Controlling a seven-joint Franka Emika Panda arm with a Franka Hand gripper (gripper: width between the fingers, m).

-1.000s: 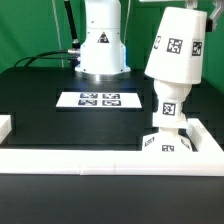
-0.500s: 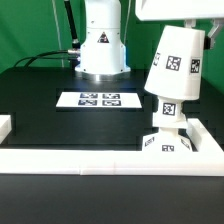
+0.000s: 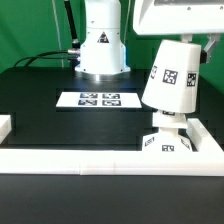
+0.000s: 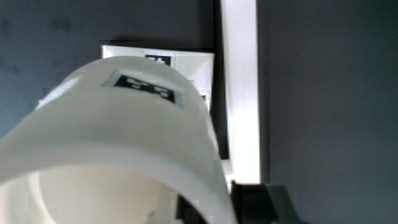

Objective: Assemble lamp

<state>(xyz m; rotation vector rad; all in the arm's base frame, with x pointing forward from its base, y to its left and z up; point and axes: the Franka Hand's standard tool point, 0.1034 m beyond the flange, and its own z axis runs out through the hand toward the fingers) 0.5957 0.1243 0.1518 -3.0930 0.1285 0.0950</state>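
The shade (image 3: 170,77) sits tilted over the bulb (image 3: 167,121) on the base (image 3: 165,144), and the gripper (image 4: 222,205) holds it.

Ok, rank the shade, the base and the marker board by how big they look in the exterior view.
1. Shade, largest.
2. Marker board, wide but thin; it lies farther from the camera, so its true size is unsure.
3. Base, smallest, partly hidden behind the white rail.
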